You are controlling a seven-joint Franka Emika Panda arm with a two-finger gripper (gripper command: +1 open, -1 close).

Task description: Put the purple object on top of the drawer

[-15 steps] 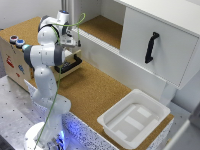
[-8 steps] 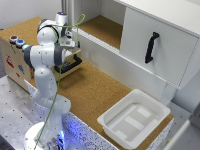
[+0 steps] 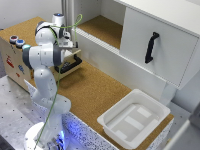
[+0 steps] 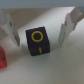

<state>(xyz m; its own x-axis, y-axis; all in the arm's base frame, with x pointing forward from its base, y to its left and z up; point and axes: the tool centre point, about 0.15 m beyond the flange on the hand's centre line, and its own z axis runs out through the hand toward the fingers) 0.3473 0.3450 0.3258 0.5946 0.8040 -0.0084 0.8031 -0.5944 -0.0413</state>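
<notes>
Purple object (image 4: 38, 42) btwn claw (image 4: 37, 25) fingers, wide apart, not touching.

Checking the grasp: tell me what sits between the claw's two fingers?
In the wrist view, the purple object, marked with a yellow ring, sits between the open claw's fingers, untouched.

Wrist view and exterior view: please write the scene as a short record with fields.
arm: bent over the drawer at the exterior view's left
gripper: open, one finger on each side of the purple block
purple block: dark cube with a yellow ring mark, on a pale surface, not touched by either finger
red object: beside the block, only partly seen
tub: white, on the cork top at the exterior view's right
cabinet door: white, black handle
</notes>
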